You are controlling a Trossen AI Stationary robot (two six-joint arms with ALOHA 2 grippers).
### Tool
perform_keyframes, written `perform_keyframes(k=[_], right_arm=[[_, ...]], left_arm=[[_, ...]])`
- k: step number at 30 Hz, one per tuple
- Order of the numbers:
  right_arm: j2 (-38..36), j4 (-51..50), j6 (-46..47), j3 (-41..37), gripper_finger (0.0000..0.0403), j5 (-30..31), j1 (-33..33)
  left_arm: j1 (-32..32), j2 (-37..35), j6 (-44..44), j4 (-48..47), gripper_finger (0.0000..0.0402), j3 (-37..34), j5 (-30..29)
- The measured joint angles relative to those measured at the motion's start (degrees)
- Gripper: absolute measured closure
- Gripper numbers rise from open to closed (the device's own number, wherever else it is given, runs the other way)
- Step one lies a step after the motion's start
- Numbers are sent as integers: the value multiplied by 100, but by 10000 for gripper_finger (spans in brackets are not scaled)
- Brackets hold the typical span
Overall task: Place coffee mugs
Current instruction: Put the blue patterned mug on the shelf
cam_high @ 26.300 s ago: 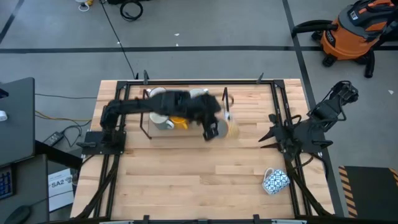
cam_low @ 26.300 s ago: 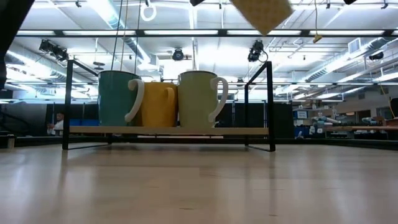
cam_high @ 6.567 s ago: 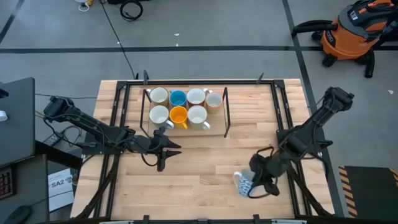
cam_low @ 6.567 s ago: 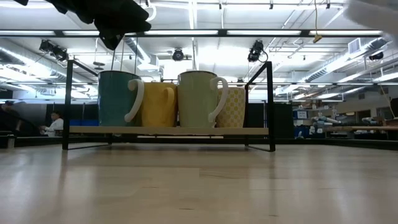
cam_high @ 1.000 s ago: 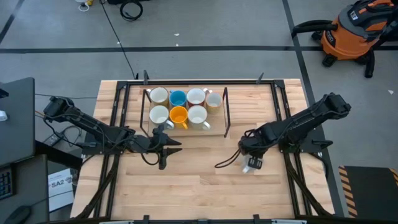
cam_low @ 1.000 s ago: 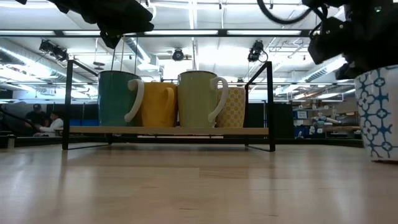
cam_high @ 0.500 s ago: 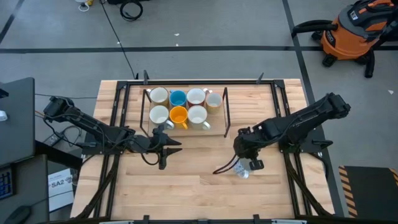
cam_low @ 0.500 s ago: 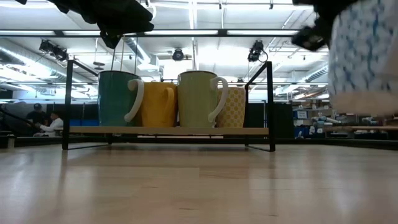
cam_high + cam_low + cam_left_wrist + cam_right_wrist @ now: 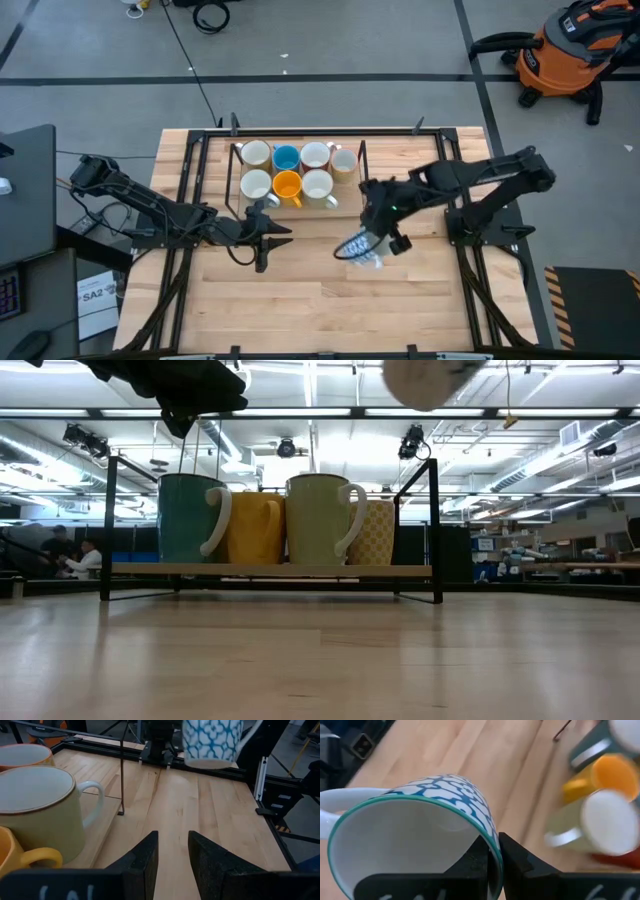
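A blue-and-white patterned coffee mug hangs in the air over the table's middle, right of centre, with my right gripper shut on it. The left wrist view shows this mug from the side, well above the wood. Several other mugs, white, blue, orange and cream, stand on a low black-framed shelf at the table's far middle. The low view shows them in a row. My left gripper waits open just near of the shelf, nothing between its fingers. My right gripper holds the patterned mug by its rim, on the side away from the handle. One finger is inside the mug and one outside. The fingers slant down from the table's right. The mug is lifted clear of the table, a little tipped.
Black rails run along the table's sides and far edge. The shelf's upright wire ends stand at its corners. Bare wood fills the near half of the table. An orange vacuum stands on the floor beyond the far right corner.
My right gripper has picked up the patterned mug, which stood on the table at the right and now hangs clear. It has carried the mug toward the table's left and the shelf, rolling its wrist as it went.
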Motion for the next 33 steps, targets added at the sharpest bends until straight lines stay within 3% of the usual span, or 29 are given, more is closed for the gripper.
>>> perform_keyframes(k=[9,14,24,33], right_arm=[[1390,-1818,-1501,2158,373,460,-800],[2046,-2350,-2166,2932,373,431,-1348],[2263,-2446,-2933,3031,373,433,-2342],[2276,-2421,-3019,3031,373,262,-2775]], left_arm=[[1,0,-1,7,290,0,0],[0,0,2,4,290,0,0],[0,2,9,0,290,0,0],[2,9,11,-4,290,0,0]])
